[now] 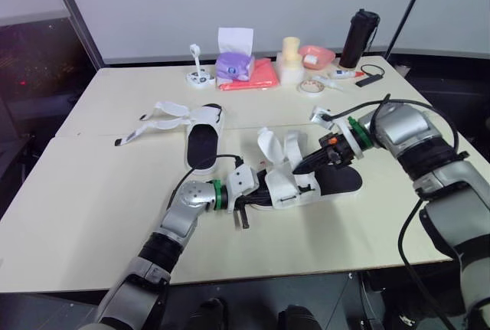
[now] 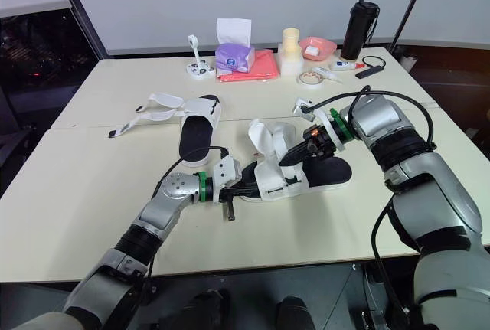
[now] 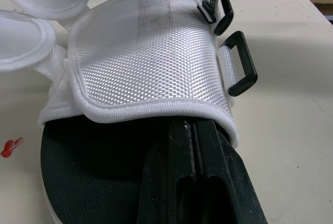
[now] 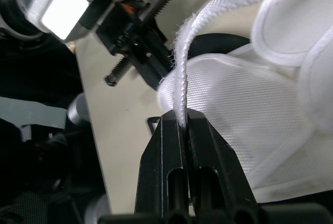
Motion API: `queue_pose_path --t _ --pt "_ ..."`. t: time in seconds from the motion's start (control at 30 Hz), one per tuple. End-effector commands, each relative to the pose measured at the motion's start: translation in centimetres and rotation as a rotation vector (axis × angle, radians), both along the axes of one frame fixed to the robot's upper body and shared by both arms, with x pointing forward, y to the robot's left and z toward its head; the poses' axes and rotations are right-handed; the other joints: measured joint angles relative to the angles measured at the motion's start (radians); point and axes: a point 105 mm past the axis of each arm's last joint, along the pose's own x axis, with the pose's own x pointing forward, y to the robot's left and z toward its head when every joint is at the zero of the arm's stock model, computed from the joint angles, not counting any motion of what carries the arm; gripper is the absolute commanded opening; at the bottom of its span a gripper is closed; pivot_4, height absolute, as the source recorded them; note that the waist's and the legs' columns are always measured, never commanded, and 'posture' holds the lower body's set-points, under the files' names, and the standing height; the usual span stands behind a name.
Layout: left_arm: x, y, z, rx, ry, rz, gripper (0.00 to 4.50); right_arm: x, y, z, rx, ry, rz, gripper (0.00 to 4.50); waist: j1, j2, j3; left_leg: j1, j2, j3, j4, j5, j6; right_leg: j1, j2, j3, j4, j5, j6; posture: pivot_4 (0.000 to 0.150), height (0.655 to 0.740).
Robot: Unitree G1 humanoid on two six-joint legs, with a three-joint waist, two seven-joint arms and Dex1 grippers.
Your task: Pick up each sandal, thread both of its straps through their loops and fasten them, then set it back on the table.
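One sandal [image 1: 341, 181] with a black sole and white mesh upper lies mid-table between my arms. My left gripper [image 1: 260, 191] is at its toe end, its fingers [image 3: 192, 182] pushed under the white upper [image 3: 145, 52] and shut on nothing. Two black loops [image 3: 240, 63] stick out from the upper's side, both empty. My right gripper [image 4: 182, 120] is shut on a white strap [image 4: 218, 5], holding it up over the upper. The second sandal [image 1: 203, 135] lies at the back left with its straps [image 1: 157, 119] spread open.
Along the far edge stand a purple tissue box [image 1: 234, 62], a pink cloth [image 1: 256, 77], a cream cylinder [image 1: 290, 58], a pink bowl [image 1: 316, 56], a tape roll [image 1: 310, 86] and a black bottle [image 1: 360, 37]. The table's seam [image 1: 115, 135] runs across the middle.
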Motion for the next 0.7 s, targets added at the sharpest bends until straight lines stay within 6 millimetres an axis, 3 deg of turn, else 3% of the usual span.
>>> queue_pose_path --t 0.03,0.7 --pt "-0.1 -0.1 0.1 0.004 -0.008 -0.006 0.0 0.5 -0.9 -0.9 -0.054 -0.015 -0.01 0.04 0.0 0.0 0.0 0.0 0.0 0.0 0.0 0.0 0.0 0.0 0.0 0.0 0.0 0.0 0.0 0.15 0.74" --pt "0.1 0.0 0.2 0.009 -0.01 0.0 0.0 -0.9 -1.0 0.0 -0.043 -0.05 0.054 0.04 0.001 0.0 0.0 0.0 0.0 0.0 0.0 0.0 0.0 -0.001 0.0 0.0 0.001 0.0 0.0 0.15 0.74"
